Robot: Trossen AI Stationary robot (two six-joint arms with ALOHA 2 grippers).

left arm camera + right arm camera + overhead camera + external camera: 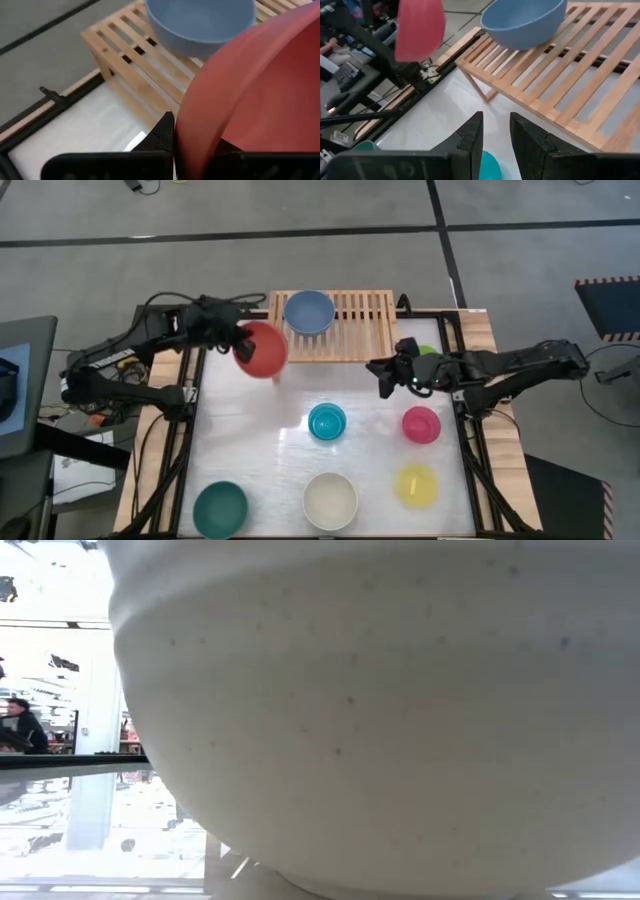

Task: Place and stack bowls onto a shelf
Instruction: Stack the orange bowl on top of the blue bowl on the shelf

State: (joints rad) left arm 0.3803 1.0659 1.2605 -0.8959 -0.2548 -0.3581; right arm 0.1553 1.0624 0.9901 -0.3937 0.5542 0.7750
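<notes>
Scattered on the white table: cyan bowl, magenta bowl, yellow bowl, cream bowl and dark green bowl. Slate-blue bowl upright on the shelf. Held in the air just off the shelf's left end: red bowl, smooth, round, tipped on edge, clamped at the rim by the left gripper. Hovering right of the shelf: right gripper, fingers slightly parted, empty.
</notes>
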